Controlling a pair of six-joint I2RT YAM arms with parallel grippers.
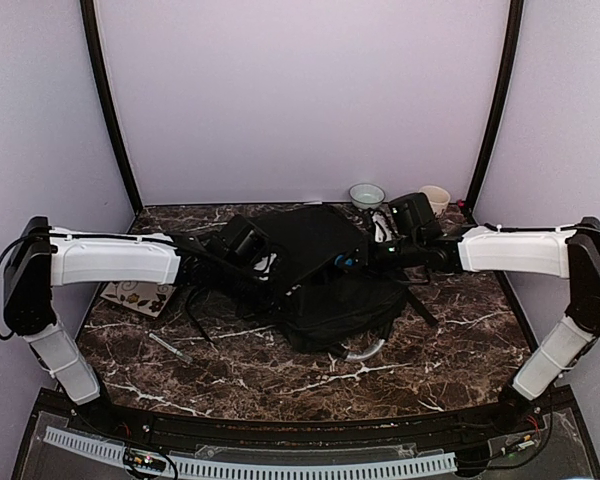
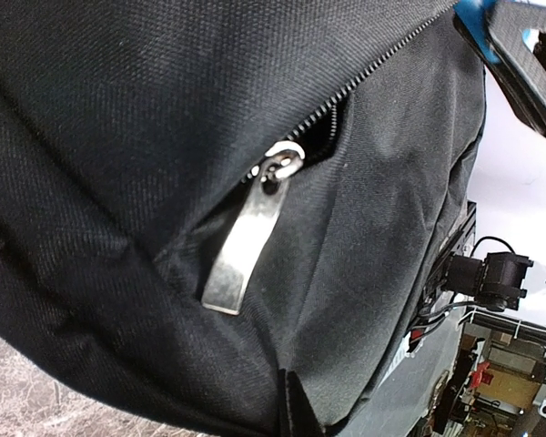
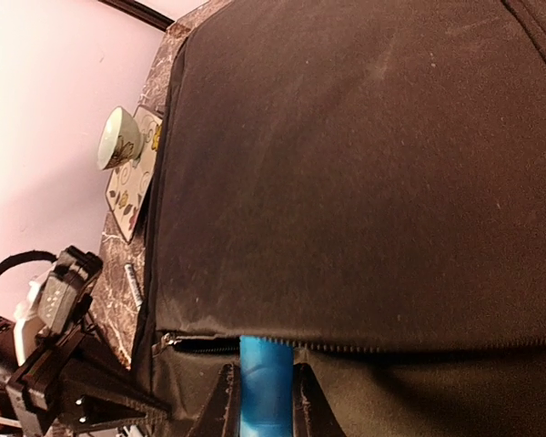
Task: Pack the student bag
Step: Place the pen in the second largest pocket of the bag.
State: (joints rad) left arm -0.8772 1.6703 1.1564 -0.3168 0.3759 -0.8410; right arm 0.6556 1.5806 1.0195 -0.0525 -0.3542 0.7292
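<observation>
The right claw [image 3: 266, 382] looks pinched narrow on a blue object at the open zip of the student bag [image 1: 320, 270] mid-tabletop [image 1: 280, 370], the left claw [image 1: 272, 264] unreadable against it, so packing seems barely begun, with pen [image 1: 168, 347] and booklet [image 1: 138, 296] outside.

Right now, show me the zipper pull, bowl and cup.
zipper pull [image 2: 246, 244]: left wrist view, mid metal tab.
bowl [image 1: 366, 199]: top external view, front wall.
cup [image 1: 435, 199]: top external view, side wall.
</observation>
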